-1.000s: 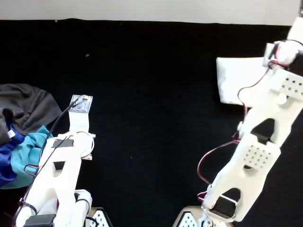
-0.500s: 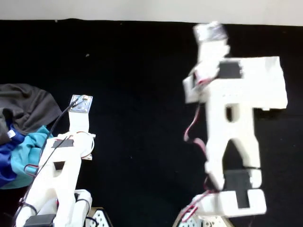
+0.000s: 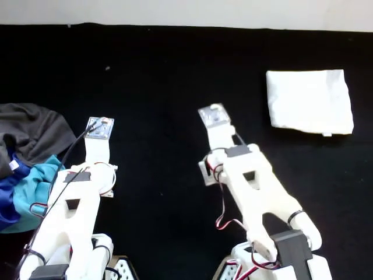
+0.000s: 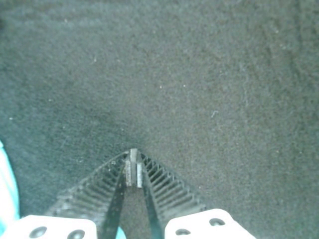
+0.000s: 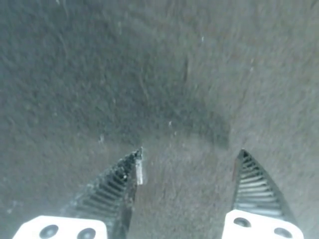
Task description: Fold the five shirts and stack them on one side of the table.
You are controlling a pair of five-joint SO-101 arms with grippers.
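Note:
A folded white shirt (image 3: 309, 101) lies flat at the back right of the black table. A heap of unfolded shirts, dark grey (image 3: 32, 129), blue (image 3: 11, 192) and teal (image 3: 35, 181), sits at the left edge. My left gripper (image 4: 133, 163) is shut on nothing, over bare cloth just right of the heap; its tip (image 3: 99, 127) points mostly down. My right gripper (image 5: 189, 160) hangs open over bare cloth near the table's middle, its tip (image 3: 213, 115) well left of the white shirt. A sliver of teal shirt (image 4: 7, 184) shows beside the left fingers.
The black table cover (image 3: 169, 76) stretches bare between the two arms and along the back. A pale wall strip (image 3: 186, 11) borders the far edge. Both arm bases (image 3: 175, 269) stand at the front edge.
The right arm has swung from over the white shirt at the back right to the table's middle, leaving the shirt uncovered. The left arm has kept still.

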